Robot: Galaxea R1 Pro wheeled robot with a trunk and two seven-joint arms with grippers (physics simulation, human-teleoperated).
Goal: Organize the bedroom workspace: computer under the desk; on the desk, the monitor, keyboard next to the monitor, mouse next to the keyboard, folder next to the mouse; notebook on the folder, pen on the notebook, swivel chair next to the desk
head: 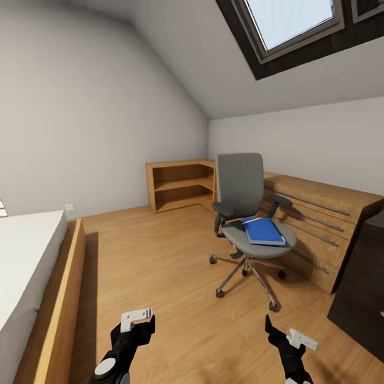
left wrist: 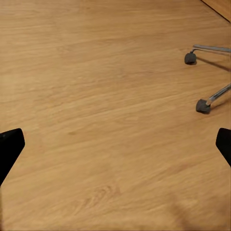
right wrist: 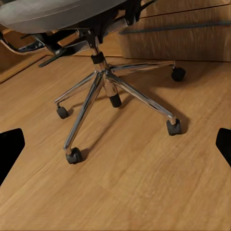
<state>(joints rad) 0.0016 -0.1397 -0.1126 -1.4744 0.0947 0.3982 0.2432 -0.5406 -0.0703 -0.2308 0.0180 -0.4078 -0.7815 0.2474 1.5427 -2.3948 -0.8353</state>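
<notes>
Head view: swivel chair standing on the wood floor right of centre, just beside a light wooden dresser. Blue folder lying flat on its seat. Bed at near left, dark drawer unit at near right. Left gripper and right gripper low over bare floor, both jaws spread wide, holding nothing. Chrome base and castors close ahead in right wrist view.

Item count: one swivel chair, one blue folder on its seat, two skylights, one bed, one wooden dresser, one open wooden shelf unit, two grippers.
</notes>
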